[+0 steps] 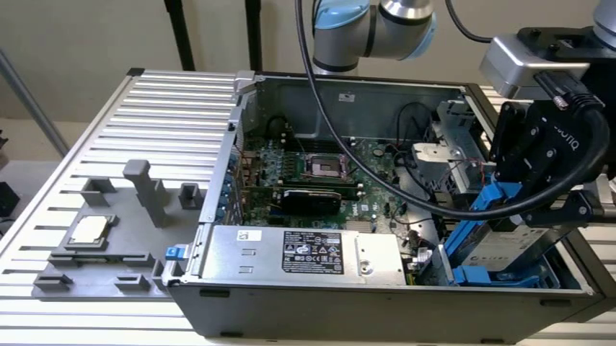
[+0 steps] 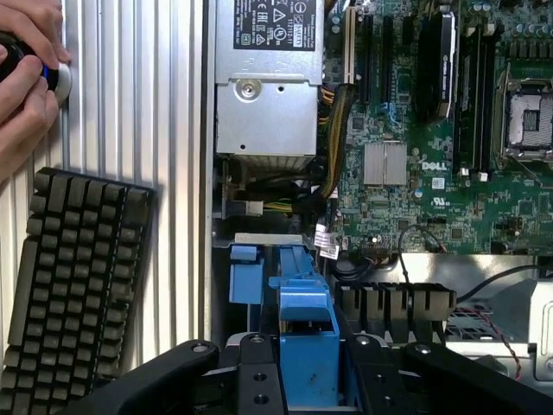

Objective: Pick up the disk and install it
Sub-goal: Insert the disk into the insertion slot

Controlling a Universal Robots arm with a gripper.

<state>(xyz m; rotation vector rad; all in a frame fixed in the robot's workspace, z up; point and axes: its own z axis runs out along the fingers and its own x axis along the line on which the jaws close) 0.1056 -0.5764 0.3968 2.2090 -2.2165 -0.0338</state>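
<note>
**Disk gripped end-down over the drive bay**

The black two-fingered claw (image 1: 524, 209) is clenched on the flat silver-grey disk (image 1: 506, 249) with its white printed label and blue plastic carrier frame. In the wrist view the disk (image 2: 307, 341) shows that blue frame squeezed between the black fingers (image 2: 259, 372).

The disk hangs tilted, one narrow end down. I judge this suits the slot-like blue drive bay (image 1: 474, 275) in the corner of the open grey metal computer case (image 1: 385, 306), on the exterior view's right, since a thin thing enters a thin opening edge first. Its lower end is down inside the case walls, touching the bay or just above it (I cannot tell which).

The case lies with its open side up. That leaves the bay, the green motherboard (image 1: 318, 169) and the large silver power-supply box with a black label (image 1: 308, 252) reachable from above.

So the disk sits directly under the claw, in its grip, and does not look seated yet. Outside the case, a person's hand (image 2: 26, 78) lies near a black keyboard (image 2: 78, 277).
</note>
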